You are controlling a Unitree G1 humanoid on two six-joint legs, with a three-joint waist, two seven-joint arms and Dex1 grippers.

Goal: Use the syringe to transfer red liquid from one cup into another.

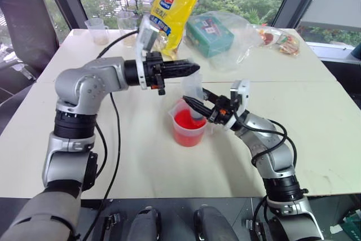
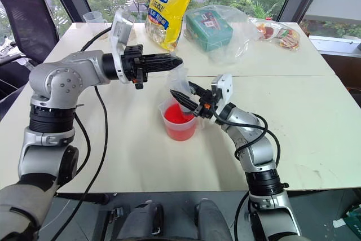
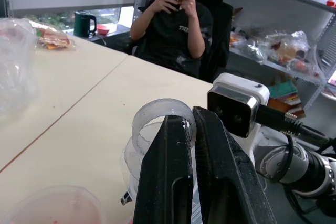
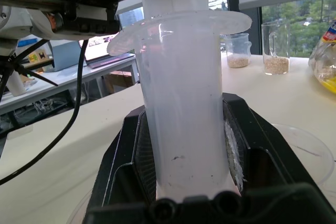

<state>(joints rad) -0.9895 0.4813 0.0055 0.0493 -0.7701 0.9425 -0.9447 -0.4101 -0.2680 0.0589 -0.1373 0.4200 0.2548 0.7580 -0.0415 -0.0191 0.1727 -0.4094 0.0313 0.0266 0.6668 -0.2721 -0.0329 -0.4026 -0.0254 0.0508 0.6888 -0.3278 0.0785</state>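
Head views: the right gripper (image 2: 181, 97) clamps the thick clear-whitish plastic syringe (image 2: 179, 86) upright in the wide clear spouted beaker (image 2: 179, 121) of red liquid (image 2: 176, 118). Left wrist view: the left gripper (image 3: 185, 129) pinches the plunger's ring (image 3: 157, 121). Right wrist view: black fingers (image 4: 237, 145) squeeze the barrel.

I see: cream table (image 1: 316, 134) with a seam across | centre: clear spouted beaker (image 1: 189, 134) of red liquid (image 1: 189, 121) | far edge: yellow bag (image 1: 172, 7), green box (image 1: 210, 35) in clear plastic, snack packets (image 1: 280, 40) | far left corner: two clear cups (image 1: 97, 31) with brownish contents
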